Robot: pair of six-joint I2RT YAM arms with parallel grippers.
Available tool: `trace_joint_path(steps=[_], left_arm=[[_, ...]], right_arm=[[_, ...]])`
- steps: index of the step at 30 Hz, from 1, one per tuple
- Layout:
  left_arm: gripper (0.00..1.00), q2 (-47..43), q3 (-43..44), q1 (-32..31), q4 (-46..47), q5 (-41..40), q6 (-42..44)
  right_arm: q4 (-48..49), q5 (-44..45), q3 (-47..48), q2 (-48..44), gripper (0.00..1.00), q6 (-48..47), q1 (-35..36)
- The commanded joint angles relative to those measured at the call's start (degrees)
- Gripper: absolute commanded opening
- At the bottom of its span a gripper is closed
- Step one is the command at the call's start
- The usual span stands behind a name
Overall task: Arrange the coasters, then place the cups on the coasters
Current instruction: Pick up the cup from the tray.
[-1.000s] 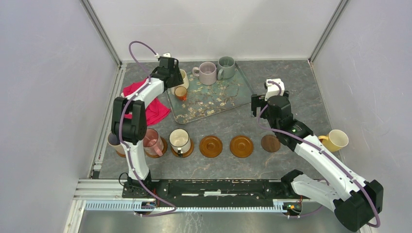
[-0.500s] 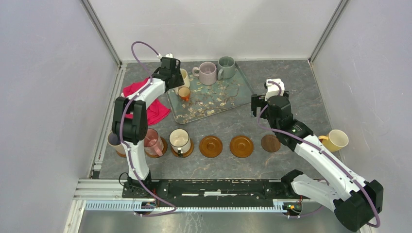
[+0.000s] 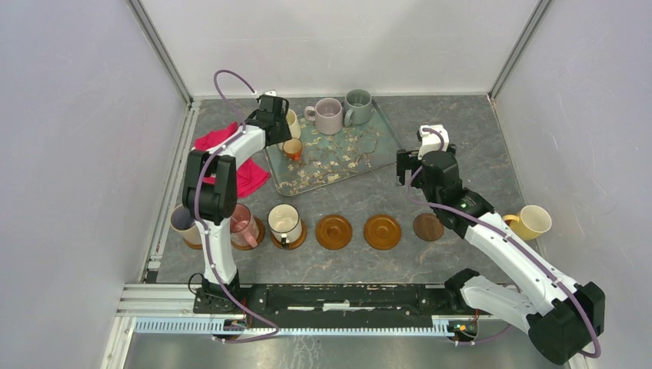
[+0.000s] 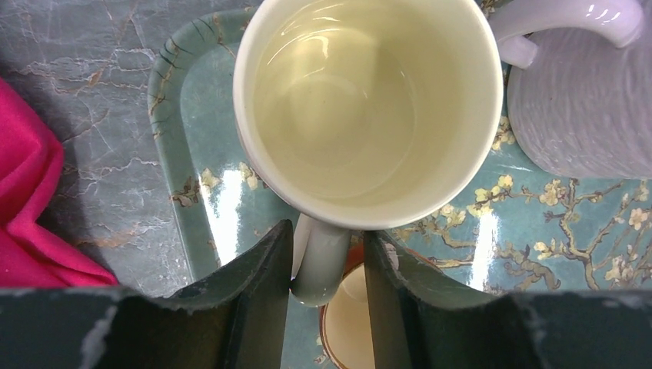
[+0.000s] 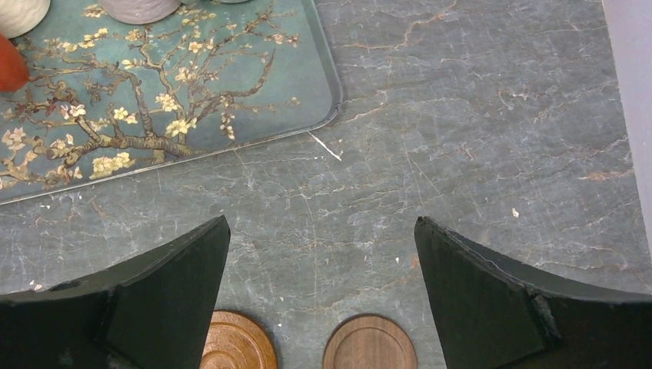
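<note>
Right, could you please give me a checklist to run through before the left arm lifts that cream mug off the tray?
1. Left gripper astride the cream mug handle: ok.
2. Grip tight on the handle: not yet.
3. Small orange cup clear of the fingers: cannot tell; it sits just beneath the handle.
4. Bare coasters waiting: ok, three in the row.
5. Right gripper out of the path: ok, open, off the tray corner.
</note>
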Motion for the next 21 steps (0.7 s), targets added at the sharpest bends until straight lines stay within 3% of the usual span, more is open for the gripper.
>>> trace_joint_path(steps=[1, 8, 17, 21], left_arm=[[0.45, 1.9, 0.8, -0.4, 0.8, -2.2, 1.2], [0.34, 2.0, 1.6, -0.4, 0.9, -2.6, 1.9], [0.03, 0.1, 1.2, -0.6, 1.0, -2.7, 3.3], [0.02, -1.8, 1.3, -0.6, 1.2, -4.2, 3.8]], right_arm=[[0.8, -0.7, 0.7, 0.6, 0.98, 1.0, 0.1], [0.7, -0.9, 0.4, 0.6, 0.98, 1.5, 0.1], [0.6, -0.9, 0.7, 0.5, 0.98, 1.5, 0.1], [0.5, -1.3, 0.7, 0.3, 0.98, 1.4, 0.1]])
